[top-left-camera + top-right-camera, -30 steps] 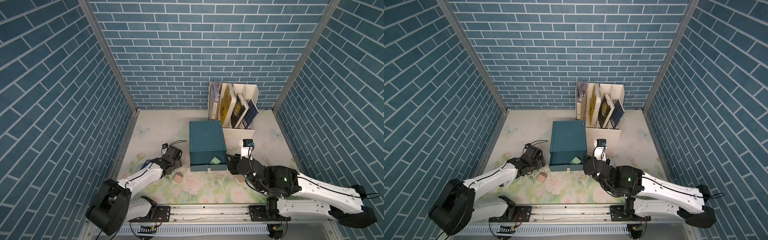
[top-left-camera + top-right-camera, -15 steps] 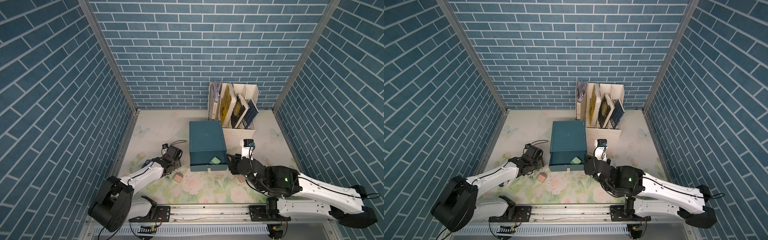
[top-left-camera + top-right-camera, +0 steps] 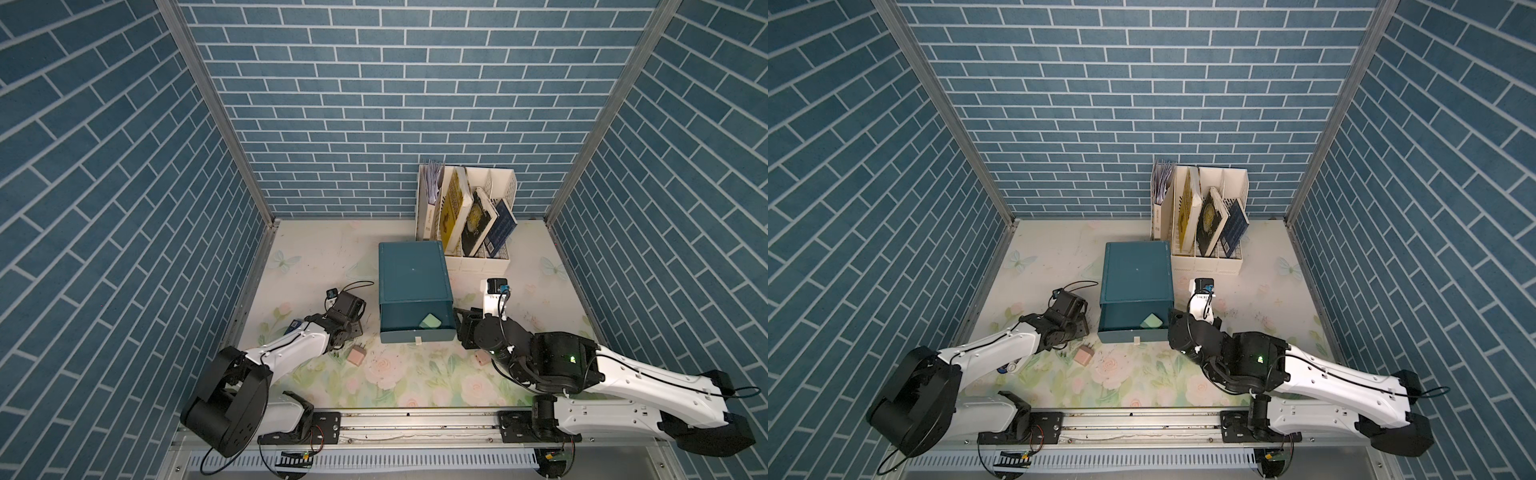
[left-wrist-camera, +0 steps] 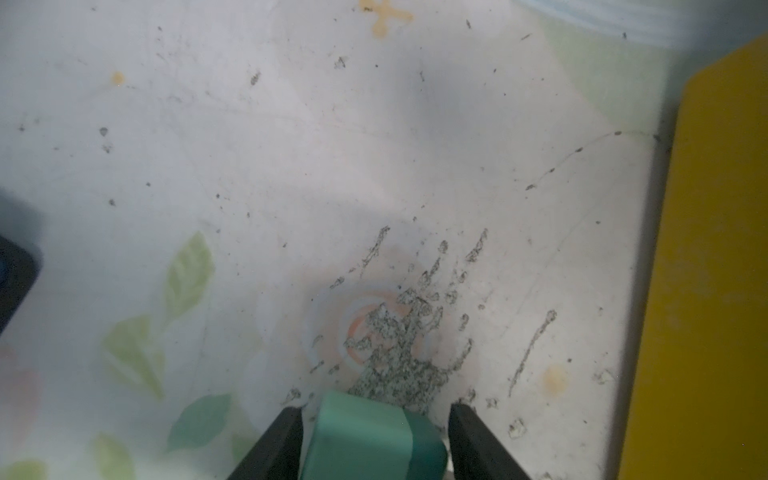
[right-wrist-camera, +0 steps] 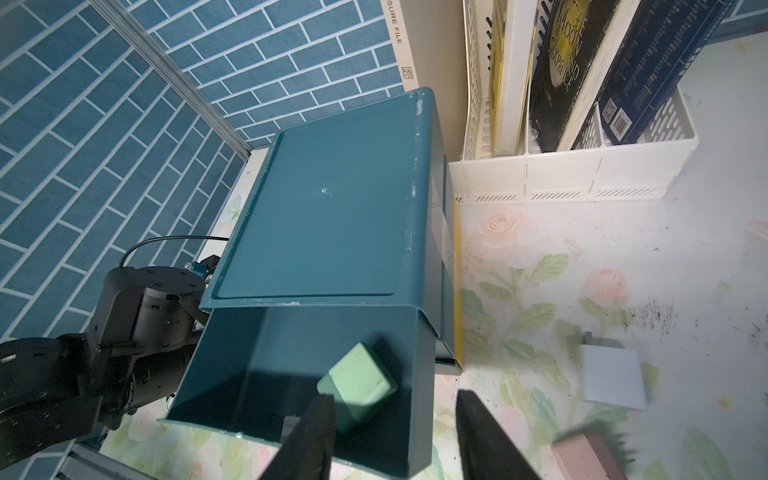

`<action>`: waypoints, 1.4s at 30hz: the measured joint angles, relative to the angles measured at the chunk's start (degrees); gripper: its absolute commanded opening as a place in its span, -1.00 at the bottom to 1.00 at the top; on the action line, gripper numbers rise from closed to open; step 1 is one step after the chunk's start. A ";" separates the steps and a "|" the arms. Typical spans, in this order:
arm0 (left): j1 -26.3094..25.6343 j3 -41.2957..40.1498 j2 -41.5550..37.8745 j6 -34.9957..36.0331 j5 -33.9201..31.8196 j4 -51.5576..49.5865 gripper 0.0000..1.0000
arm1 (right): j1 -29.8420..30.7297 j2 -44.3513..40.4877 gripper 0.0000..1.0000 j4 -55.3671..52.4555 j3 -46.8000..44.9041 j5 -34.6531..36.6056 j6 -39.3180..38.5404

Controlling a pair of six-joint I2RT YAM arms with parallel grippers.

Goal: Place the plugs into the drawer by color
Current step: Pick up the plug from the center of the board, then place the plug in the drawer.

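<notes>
The dark teal drawer (image 3: 413,272) stands mid-table with its top tray (image 5: 291,332) pulled out. One mint green plug (image 3: 430,321) (image 5: 357,380) lies in the tray. My left gripper (image 4: 376,409) is low on the table left of the cabinet, its black fingers (image 4: 286,432) pressed to both sides of a second mint green plug (image 4: 365,436). My right gripper (image 5: 395,395) hangs open over the tray's right front corner with nothing gripped. A pink plug (image 3: 356,356) lies in front of the left arm. Another pink plug (image 5: 586,457) and a white plug (image 5: 613,376) lie right of the cabinet.
A white file rack (image 3: 478,257) of books stands behind and right of the cabinet. A blue-and-black object (image 3: 293,325) lies beside the left arm. A yellow panel (image 4: 715,270) runs along the cabinet's base. Blue brick walls close in three sides.
The left gripper's jaws have drawn in around the mint green plug on the table. The right gripper has narrowed slightly and stayed by the open tray.
</notes>
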 measured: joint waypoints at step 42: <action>-34.86 32.68 -12.76 5.16 -3.50 -12.20 -0.74 | 0.07 -4.15 -0.06 3.45 -3.72 -1.53 -0.87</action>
